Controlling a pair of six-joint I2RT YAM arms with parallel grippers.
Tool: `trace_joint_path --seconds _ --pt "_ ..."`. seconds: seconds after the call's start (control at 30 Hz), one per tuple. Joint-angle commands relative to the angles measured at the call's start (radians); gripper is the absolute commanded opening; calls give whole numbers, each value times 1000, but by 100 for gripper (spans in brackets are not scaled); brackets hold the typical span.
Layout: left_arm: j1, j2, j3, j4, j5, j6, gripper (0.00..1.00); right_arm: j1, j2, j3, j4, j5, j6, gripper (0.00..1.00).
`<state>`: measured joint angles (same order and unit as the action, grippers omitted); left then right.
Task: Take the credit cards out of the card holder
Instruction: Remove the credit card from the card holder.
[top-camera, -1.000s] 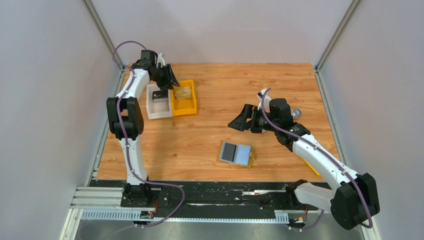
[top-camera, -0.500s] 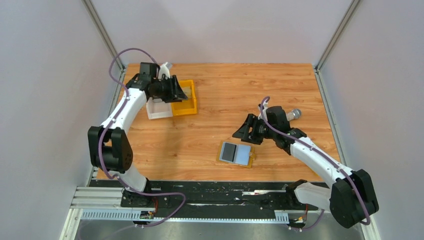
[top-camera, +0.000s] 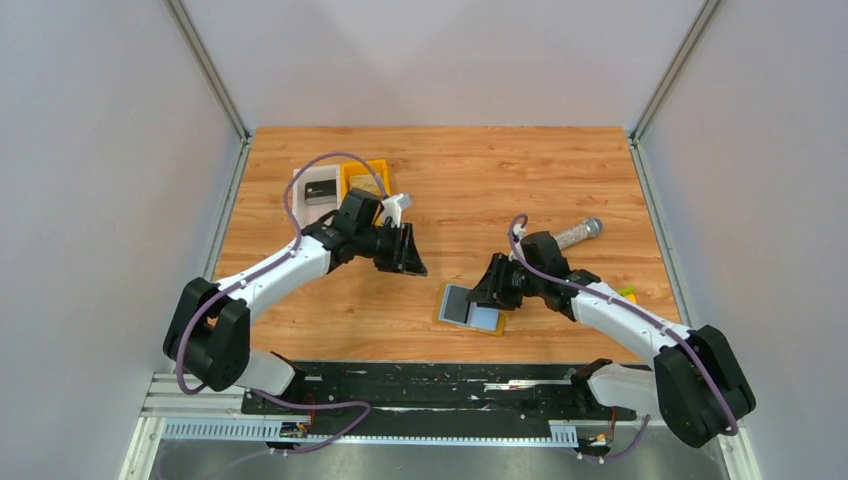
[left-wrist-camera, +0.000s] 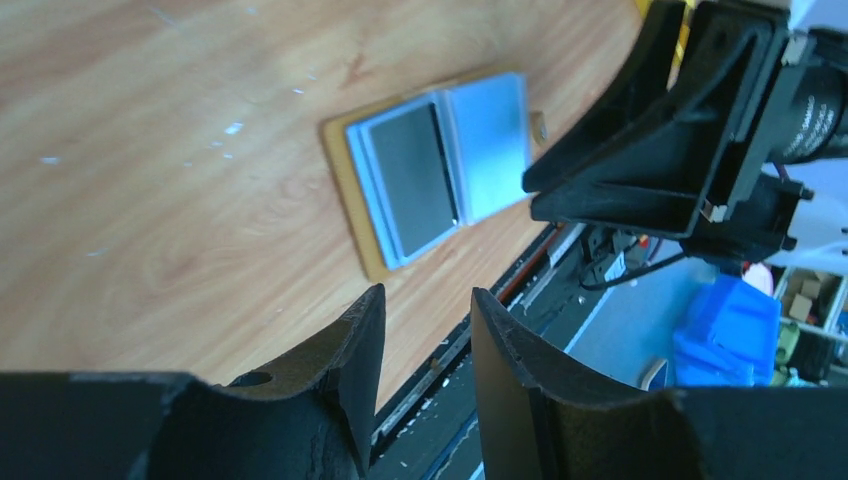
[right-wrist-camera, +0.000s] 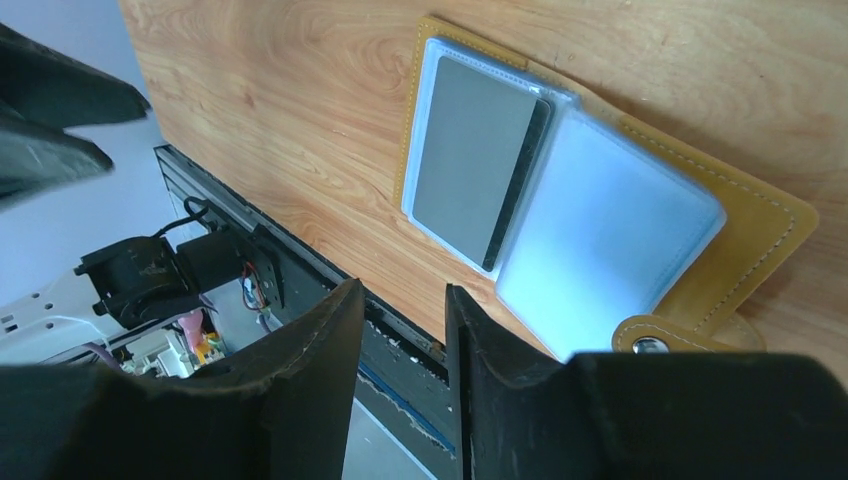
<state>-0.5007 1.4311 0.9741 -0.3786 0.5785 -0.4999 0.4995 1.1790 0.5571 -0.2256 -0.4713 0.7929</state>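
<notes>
The card holder (top-camera: 472, 308) lies open and flat on the bench (top-camera: 470, 170), near the front edge and a little right of centre, in the same spot as a second ago. Its left panel holds a dark grey card (right-wrist-camera: 478, 165); its right panel shows only light blue.

The left arm has changed most. A second ago it reached over the white bin (top-camera: 318, 187) and the orange bin (top-camera: 362, 178) at the far left. It has since swung toward the middle, leaving both bins only partly covered. The left hand (left-wrist-camera: 425, 325) now hangs above the bench, left of the card holder and apart from it. Its fingers are partly open with nothing between them.

The right hand (right-wrist-camera: 404, 300) has come down and forward from mid-bench and now sits at the card holder's right edge. Its fingers, spread wide a second ago, have narrowed to a moderate gap and grip nothing. They do not touch the holder.
</notes>
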Motion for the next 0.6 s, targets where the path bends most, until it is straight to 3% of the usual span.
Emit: trace_joint_path --seconds 0.0,0.57 --pt "-72 -31 -63 222 15 -95 44 20 18 -5 100 5 25 35" --pt "-177 145 -171 497 -6 -180 30 33 145 -7 183 78 22 29"
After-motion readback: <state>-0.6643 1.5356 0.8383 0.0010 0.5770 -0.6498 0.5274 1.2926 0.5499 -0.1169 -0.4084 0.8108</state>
